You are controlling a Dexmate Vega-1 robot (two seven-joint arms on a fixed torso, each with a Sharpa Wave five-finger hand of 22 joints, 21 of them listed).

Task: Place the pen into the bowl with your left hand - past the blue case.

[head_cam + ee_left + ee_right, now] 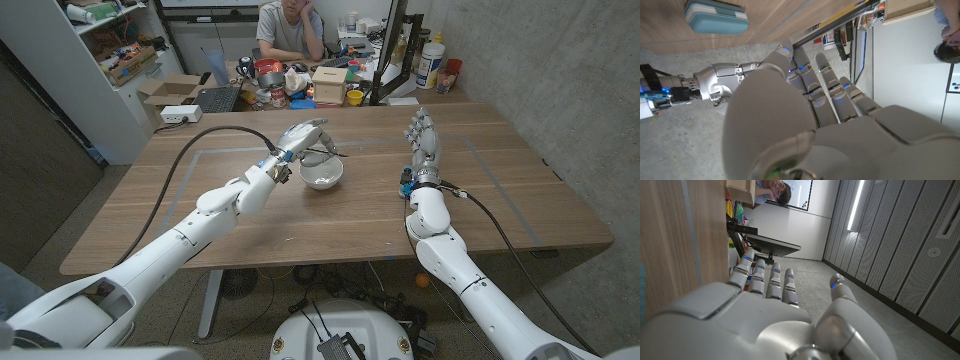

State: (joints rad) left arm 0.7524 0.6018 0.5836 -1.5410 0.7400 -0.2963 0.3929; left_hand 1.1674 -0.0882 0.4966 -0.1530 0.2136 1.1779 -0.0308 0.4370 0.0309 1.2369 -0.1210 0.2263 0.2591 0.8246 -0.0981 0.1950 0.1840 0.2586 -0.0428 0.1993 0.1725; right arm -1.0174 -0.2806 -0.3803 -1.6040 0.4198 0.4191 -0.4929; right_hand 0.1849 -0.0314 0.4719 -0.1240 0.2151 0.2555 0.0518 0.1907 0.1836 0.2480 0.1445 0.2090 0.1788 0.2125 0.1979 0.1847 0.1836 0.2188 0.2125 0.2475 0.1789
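— Two hands: which is nearer the pen (335, 152)?
— Left hand (300, 136), just over the bowl (321, 176); pen points rightward from its fingertips, grip I cannot tell. Blue case (715, 17) next, then right hand (422, 140), fingers spread, holding nothing

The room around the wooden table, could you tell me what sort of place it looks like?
Probably a robotics lab or workshop. A cluttered desk with a person seated at it stands behind the table, open cardboard boxes sit beside shelves, and the floor is bare concrete.
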